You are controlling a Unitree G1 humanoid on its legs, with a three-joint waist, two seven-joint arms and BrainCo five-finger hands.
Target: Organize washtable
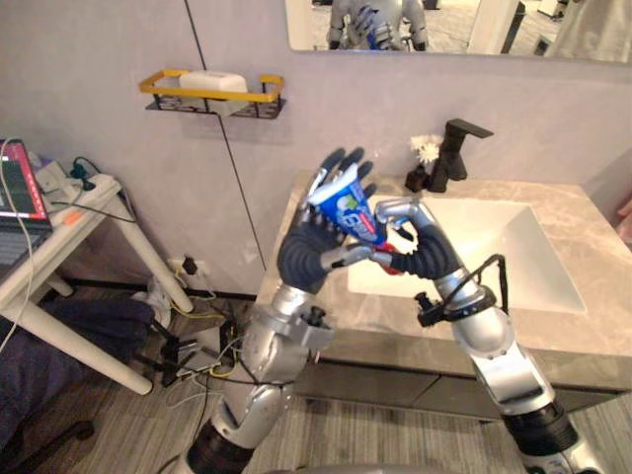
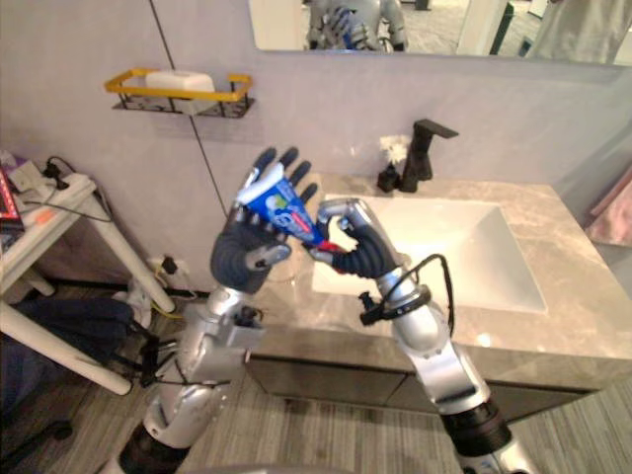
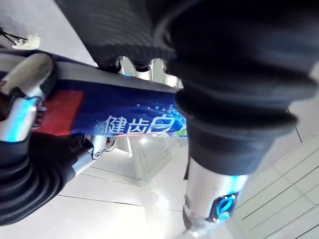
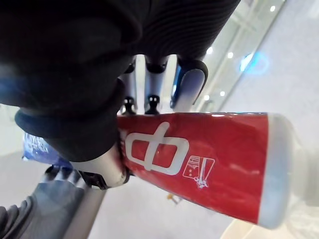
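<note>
I have the toothpaste tube (image 1: 351, 209) held up in the air between both hands, over the front left corner of the tabletop (image 1: 583, 217), just left of the sink (image 1: 499, 247). My right hand (image 1: 420, 245) has its fingers curled round the tube's red end, gripping it firmly. My left hand (image 1: 314, 247) is spread, fingers straight and pointing up, with the blue end lying across its palm. Its thumb seems to rest against the tube, though I can't be sure.
</note>
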